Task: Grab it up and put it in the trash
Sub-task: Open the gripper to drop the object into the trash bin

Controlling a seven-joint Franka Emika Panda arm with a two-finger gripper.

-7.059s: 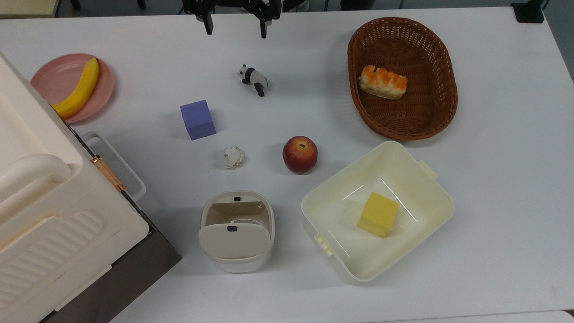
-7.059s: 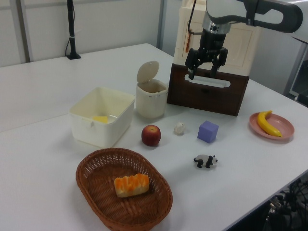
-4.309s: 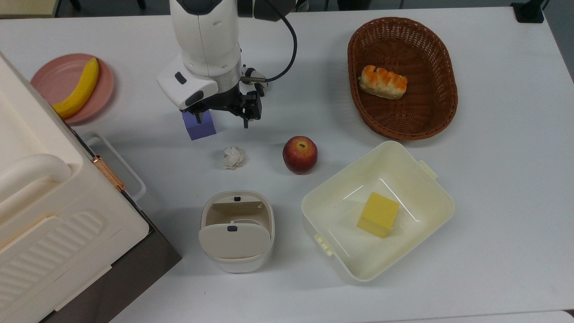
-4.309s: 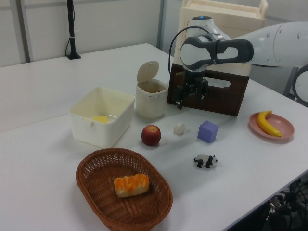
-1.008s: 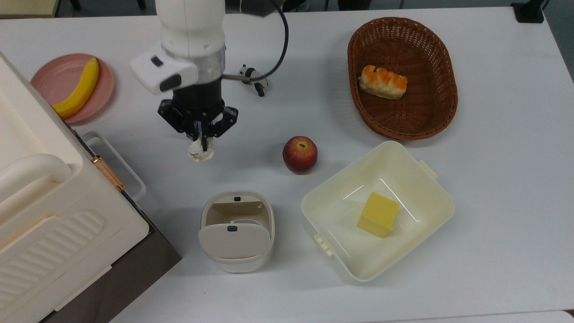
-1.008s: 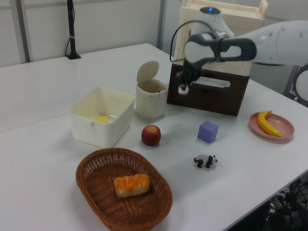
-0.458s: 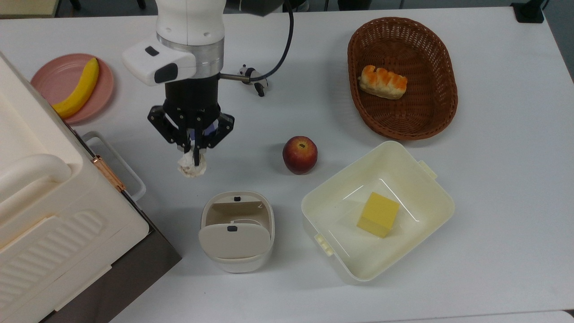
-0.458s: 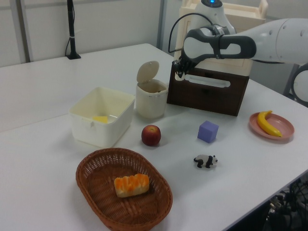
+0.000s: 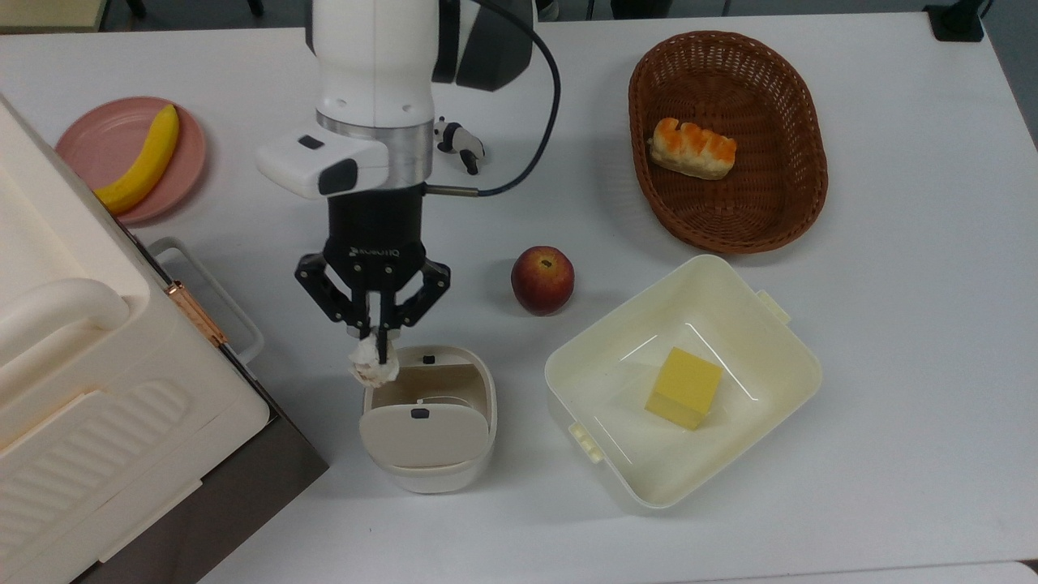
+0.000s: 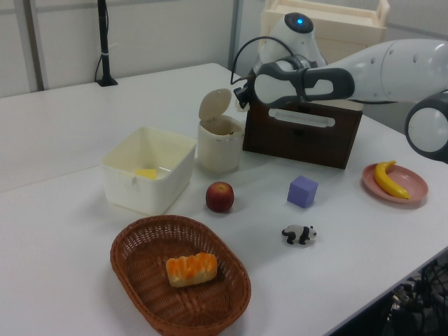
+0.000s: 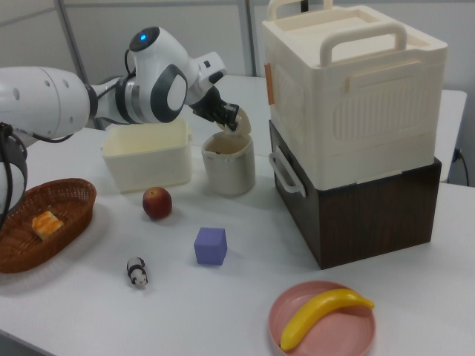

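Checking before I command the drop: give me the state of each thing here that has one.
gripper: jaws shut on the paper ball, above the bin's rim
paper ball: held, off the table
trash bin: lid swung open
square tub: open, yellow block inside
basket: holds bread
pink plate: holds banana
large cream box: lid closed

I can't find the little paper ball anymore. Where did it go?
The paper ball is pinched in the gripper, up in the air by the rim of the little trash bin, toward the top view's left.
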